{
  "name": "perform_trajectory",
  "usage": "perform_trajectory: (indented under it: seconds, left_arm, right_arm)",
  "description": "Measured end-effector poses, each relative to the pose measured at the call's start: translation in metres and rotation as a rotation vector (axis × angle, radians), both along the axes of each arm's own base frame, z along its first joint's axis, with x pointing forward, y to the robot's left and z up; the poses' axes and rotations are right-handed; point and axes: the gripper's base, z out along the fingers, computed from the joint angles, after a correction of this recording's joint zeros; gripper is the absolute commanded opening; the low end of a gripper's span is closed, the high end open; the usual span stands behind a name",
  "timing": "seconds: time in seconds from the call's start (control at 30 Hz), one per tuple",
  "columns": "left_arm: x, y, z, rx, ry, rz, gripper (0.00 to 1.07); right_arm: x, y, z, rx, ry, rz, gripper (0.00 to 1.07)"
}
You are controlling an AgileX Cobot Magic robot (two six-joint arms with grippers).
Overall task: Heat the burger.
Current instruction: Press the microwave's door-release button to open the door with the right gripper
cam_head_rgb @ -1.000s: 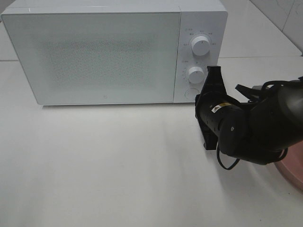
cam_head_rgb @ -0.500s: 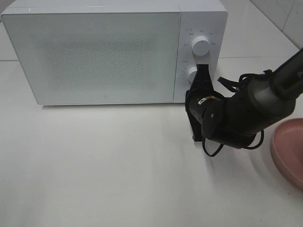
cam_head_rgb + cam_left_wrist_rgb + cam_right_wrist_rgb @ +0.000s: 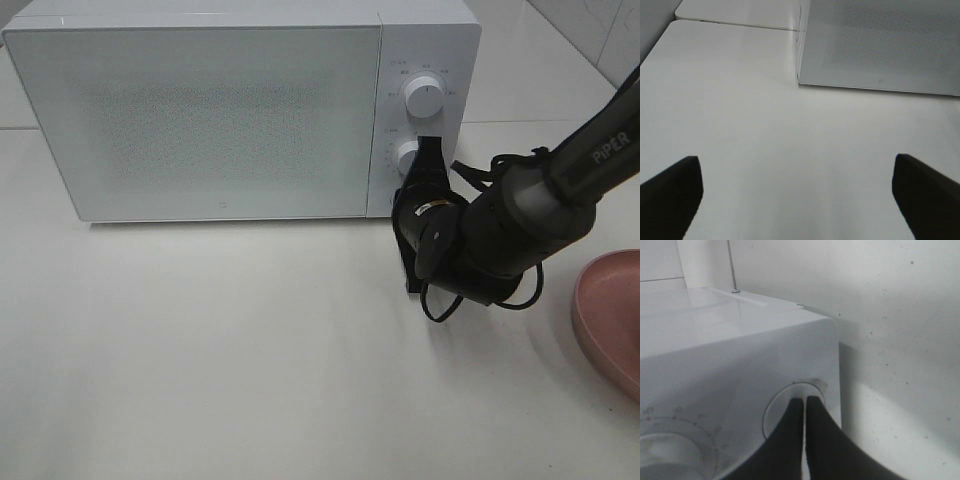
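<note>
Right tool (image 3: 805,400), pressed together, at the round button (image 3: 777,415) of the white microwave (image 3: 200,120); left tool (image 3: 794,167) spread wide.

Shut white microwave (image 3: 200,120), pink plate (image 3: 592,300) well apart

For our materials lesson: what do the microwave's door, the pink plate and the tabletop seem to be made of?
Microwave door: probably glass or glossy plastic, white with a fine dotted screen pattern. Pink plate: likely matte plastic or ceramic, judging by its even, dull colour. Tabletop: smooth white laminate or stone, faintly reflective.
</note>
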Motion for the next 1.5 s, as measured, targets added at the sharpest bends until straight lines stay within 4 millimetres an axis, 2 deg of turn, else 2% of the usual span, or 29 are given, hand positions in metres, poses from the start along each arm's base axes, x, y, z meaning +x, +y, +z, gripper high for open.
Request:
perform_trajectory:
  seconds: [0.2,0.97,1.5]
  left_arm:
    - [0.000,0.000,0.000,0.000,0.000,0.000,0.98]
    - [0.000,0.000,0.000,0.000,-0.001,0.000,0.98]
    - [0.000,0.000,0.000,0.000,-0.001,0.000,0.98]
  right_arm:
    - [0.000,-0.001,-0.004,-0.009,0.006,-0.011,0.00]
    - [0.006,0.003,0.000,-0.013,-0.033,-0.004,0.00]
    - [0.015,0.005,0.003,-0.092,-0.049,-0.005,0.00]
